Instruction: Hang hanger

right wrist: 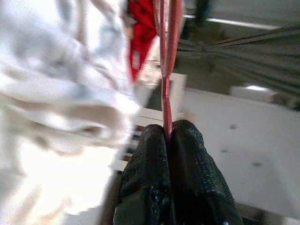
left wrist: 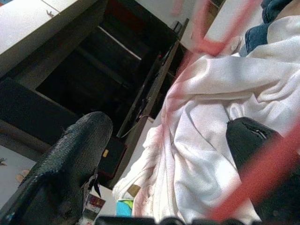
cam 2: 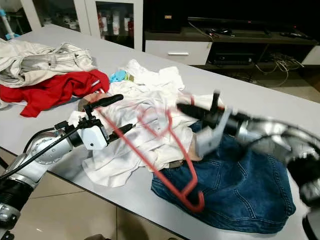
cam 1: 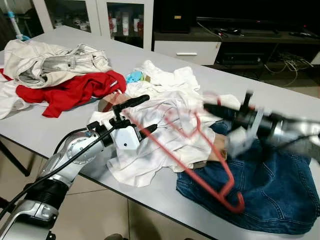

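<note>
Two grippers over grey table [cam 1: 60,125]. Right gripper [right wrist: 168,136] pinched tight on red hanger [cam 1: 220,172], fingers pressed together around its thin wire. Hanger tilted above white shirt [cam 1: 160,140] and blue jeans [cam 1: 270,195], one end low over the jeans, near table's front edge. Left gripper [cam 1: 142,114] spread wide, hanger's long bar passing between its fingers, no firm grip visible. Red garment [cam 1: 70,92] and beige trousers [cam 1: 55,62] heaped together at far left.
</note>
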{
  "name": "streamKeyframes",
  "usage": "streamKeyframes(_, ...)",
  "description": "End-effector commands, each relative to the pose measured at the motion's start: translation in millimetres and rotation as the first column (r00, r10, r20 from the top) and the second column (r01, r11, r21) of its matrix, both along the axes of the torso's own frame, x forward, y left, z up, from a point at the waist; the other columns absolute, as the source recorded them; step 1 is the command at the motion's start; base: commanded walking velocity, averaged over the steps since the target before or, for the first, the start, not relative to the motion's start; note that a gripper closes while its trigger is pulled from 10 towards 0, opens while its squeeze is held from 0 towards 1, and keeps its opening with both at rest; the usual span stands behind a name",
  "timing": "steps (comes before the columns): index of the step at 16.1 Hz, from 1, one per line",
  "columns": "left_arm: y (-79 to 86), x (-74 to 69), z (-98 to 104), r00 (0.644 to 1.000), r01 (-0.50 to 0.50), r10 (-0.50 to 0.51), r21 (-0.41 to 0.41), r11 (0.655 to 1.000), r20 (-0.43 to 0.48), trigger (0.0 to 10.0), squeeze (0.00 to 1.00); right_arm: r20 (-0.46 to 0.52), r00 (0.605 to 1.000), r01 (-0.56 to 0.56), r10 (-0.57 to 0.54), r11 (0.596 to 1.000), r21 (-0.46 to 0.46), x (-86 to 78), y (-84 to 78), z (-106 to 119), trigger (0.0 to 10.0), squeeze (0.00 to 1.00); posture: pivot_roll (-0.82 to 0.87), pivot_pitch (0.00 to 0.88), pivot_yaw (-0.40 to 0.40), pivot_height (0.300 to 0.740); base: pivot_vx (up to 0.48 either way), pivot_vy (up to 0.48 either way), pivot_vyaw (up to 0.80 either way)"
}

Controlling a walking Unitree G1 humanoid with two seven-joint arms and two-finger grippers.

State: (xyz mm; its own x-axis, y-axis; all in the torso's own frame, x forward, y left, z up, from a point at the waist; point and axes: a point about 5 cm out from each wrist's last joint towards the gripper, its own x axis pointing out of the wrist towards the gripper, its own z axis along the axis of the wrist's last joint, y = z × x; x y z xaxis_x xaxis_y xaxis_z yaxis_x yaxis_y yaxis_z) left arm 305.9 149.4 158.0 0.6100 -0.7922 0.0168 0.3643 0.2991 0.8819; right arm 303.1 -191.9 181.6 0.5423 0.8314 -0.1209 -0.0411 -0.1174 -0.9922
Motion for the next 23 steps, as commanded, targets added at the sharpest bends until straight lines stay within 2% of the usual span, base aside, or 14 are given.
streamKeyframes(1,-4.6,1.4,0,1.0,0.021,-0.021,0.023,1.0,0.009,10.0,0.0,-0.022,1.0,-0.015,0.016,0.999,0.046,-2.4,6.7,7,10.0,0.0,-0.04,0.0,-0.053,0.74,0.0,0.0,0.0)
streamKeyframes(3,-4.9,0.6,-2,1.0,0.025,-0.025,0.033,0.999,0.003,10.0,0.0,-0.049,0.999,-0.018,0.024,0.994,0.108,-4.2,14.8,10,10.0,0.0,-0.04,0.0,-0.051,0.74,0.0,0.0,0.0)
streamKeyframes(7,-6.2,2.4,-3,1.0,0.024,-0.024,0.042,0.999,0.006,10.0,0.0,-0.111,0.993,-0.015,0.033,0.987,0.16,-8.9,20.2,12,10.0,0.0,-0.04,0.0,-0.046,0.74,0.0,0.0,0.0)
streamKeyframes(9,-4.6,3.4,-6,1.0,0.012,-0.011,0.056,0.998,-0.002,10.0,0.0,-0.14,0.989,-0.014,0.046,0.976,0.218,-12.1,24.7,16,10.0,0.0,-0.04,0.0,-0.045,0.74,0.0,0.0,0.0)
streamKeyframes(12,-4.2,2.6,-11,1.0,0.007,-0.006,0.071,0.997,-0.014,10.0,0.0,-0.255,0.964,0.018,0.069,0.945,0.326,-18.2,31.4,7,10.0,0.0,-0.04,0.0,-0.046,0.74,0.0,0.0,0.0)
streamKeyframes(14,-7.1,1.3,-15,1.0,0.009,-0.008,0.074,0.997,-0.018,10.0,0.0,-0.435,0.899,0.15,0.04,0.907,0.393,-16.4,26.9,-11,10.0,0.0,-0.03,0.0,-0.05,0.74,0.0,0.0,0.0)
streamKeyframes(16,-8.8,0.6,-19,1.0,0.011,-0.009,0.089,0.996,-0.02,10.0,0.0,-0.513,0.858,0.18,0.04,0.91,0.373,-18.7,25.8,-22,10.0,0.0,-0.02,0.0,-0.053,0.74,0.0,0.0,0.0)
streamKeyframes(17,-10.4,-0.5,-20,1.0,0.017,-0.016,0.09,0.996,-0.022,10.0,0.0,-0.52,0.853,0.154,0.05,0.927,0.342,-23.0,28.2,-27,10.0,0.0,-0.02,0.0,-0.056,0.74,0.0,0.0,0.0)
streamKeyframes(21,-17.7,-5.6,-27,0.999,0.043,-0.04,0.088,0.995,-0.032,10.0,0.0,-0.469,0.881,0.08,0.057,0.96,0.267,-26.5,31.3,-27,10.0,0.0,-0.01,0.0,-0.071,0.74,0.0,0.0,0.0)
streamKeyframes(22,-20.2,-8.0,-29,0.998,0.053,-0.05,0.084,0.995,-0.038,9.4,0.0,-0.449,0.891,0.066,0.06,0.963,0.26,-26.4,30.8,-24,10.0,0.0,-0.01,0.0,-0.076,0.74,0.0,0.0,0.0)
streamKeyframes(23,-21.5,-10.3,-31,0.997,0.06,-0.056,0.082,0.995,-0.046,6.6,0.0,-0.435,0.898,0.054,0.065,0.965,0.256,-26.8,30.8,-22,10.0,0.0,-0.02,0.0,-0.076,0.74,0.0,0.0,0.0)
